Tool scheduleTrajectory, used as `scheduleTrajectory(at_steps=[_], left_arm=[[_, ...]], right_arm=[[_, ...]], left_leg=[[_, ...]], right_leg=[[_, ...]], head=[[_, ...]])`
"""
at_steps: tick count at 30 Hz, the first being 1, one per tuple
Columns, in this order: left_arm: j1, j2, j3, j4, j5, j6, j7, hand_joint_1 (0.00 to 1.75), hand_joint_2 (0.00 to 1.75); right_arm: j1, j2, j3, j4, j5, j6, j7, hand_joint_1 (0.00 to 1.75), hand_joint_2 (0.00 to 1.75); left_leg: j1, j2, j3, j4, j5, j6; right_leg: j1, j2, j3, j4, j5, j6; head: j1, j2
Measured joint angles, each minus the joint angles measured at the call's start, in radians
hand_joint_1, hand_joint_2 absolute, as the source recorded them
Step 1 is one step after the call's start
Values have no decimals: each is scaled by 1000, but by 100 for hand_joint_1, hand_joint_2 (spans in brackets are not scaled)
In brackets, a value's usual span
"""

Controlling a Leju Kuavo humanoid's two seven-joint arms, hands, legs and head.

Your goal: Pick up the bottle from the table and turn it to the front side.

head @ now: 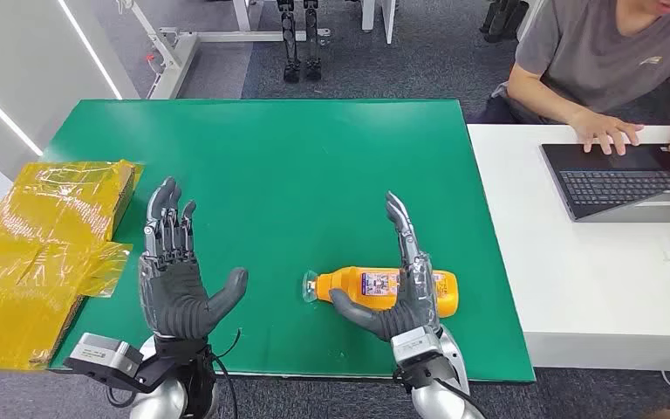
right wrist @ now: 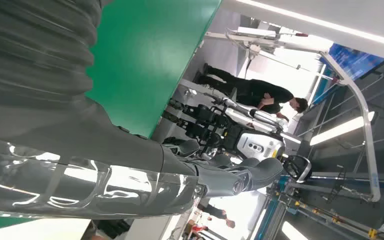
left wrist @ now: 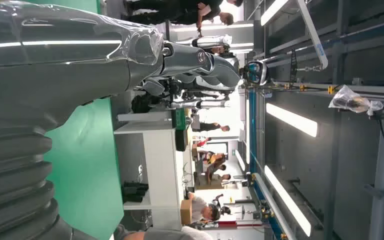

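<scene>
An orange bottle (head: 356, 285) with a white label lies on its side near the front edge of the green table (head: 297, 166), its clear cap pointing left. My right hand (head: 408, 284) is over the bottle's middle, fingers stretched straight toward the far side and thumb reaching along the bottle's near side; the fingers are not wrapped around it. My left hand (head: 174, 271) hovers open over the table's front left, fingers spread, well apart from the bottle. In the right wrist view my right hand (right wrist: 105, 165) stretches out past the green table (right wrist: 145, 55).
Yellow wrapped packages (head: 44, 253) lie on the table's left side. A white table (head: 593, 288) adjoins on the right, with a laptop (head: 628, 179) and a person (head: 611, 61) typing on it. Robot legs and a frame stand beyond the far edge.
</scene>
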Motion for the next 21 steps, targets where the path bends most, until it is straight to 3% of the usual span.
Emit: scheduleTrajectory(at_steps=[5,8,13,17,21], left_arm=[[-2,-9,-1,-1,-2,-21,0,0,175],[-3,-14,-2,-1,-1,-28,0,0,175],[-14,-13,-2,8,26,-16,0,0,175],[-23,-12,-2,14,34,-8,0,0,175],[-25,-12,-2,16,47,-20,0,0,175]], right_arm=[[15,0,-10,-10,16,-2,1,0,175],[28,-8,-12,-19,95,10,55,0,175],[37,-85,-19,-25,325,129,236,0,175],[29,-130,-30,-28,393,182,294,0,175],[-45,-192,-39,-7,479,325,376,0,175]], left_leg=[[0,0,0,0,0,0],[0,0,0,0,0,0],[0,0,0,0,0,0],[0,0,0,0,0,0],[0,0,0,0,0,0]], right_leg=[[0,0,0,0,0,0],[0,0,0,0,0,0],[0,0,0,0,0,0],[0,0,0,0,0,0],[0,0,0,0,0,0]], head=[[0,0],[0,0],[0,0],[0,0],[0,0]])
